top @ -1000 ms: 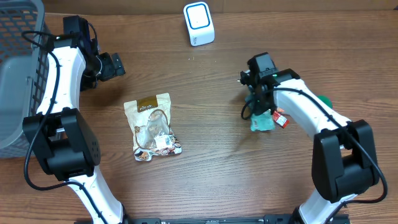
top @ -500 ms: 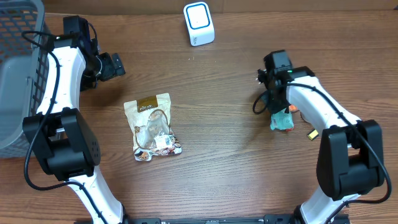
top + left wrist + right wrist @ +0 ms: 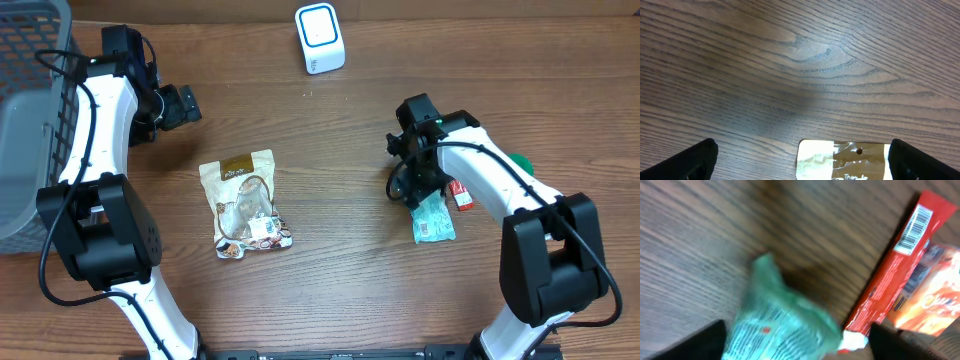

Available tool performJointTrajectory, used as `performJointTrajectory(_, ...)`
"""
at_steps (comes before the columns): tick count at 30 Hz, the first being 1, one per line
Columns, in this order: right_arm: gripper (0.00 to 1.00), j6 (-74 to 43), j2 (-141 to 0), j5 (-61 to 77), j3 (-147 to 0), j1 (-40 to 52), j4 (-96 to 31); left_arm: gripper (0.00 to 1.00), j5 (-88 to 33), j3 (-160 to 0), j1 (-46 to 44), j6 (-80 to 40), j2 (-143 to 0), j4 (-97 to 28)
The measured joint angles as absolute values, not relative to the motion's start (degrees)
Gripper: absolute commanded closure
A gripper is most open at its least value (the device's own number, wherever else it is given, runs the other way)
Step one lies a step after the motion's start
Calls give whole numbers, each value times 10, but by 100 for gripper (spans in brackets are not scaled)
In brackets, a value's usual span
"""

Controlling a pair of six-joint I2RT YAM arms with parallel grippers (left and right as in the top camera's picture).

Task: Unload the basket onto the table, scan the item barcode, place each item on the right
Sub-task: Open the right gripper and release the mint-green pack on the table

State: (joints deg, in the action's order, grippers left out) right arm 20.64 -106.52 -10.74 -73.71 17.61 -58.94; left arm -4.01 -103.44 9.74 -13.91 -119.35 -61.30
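Mock shop checkout, scanner [image 3: 320, 38], basket [image 3: 25, 45]

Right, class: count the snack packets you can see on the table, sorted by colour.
Brown and white pouch: 1
Green packet: 1
Red packet: 1
Orange packet: 1
Total: 4; a green shape behind the right arm is too hidden to count.
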Motion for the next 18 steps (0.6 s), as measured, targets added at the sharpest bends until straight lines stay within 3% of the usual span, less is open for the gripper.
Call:
performJointTrajectory(7,5,145,-1065,-107,-737,175,-571,0,-40,-1034,97,-139,-1193,-613)
performJointTrajectory(11,14,81,-1065,-106,-738,176,-595,0,-40,-1034,97,-139,-1193,-613)
performJointTrajectory(15,37,36,-1066,-91,-754,175,-641,0,-40,-1034,97,-139,-1193,-613)
performJointTrajectory(18,36,10,-1066,-70,-786,175,-677,0,-40,-1034,97,-139,-1193,-613)
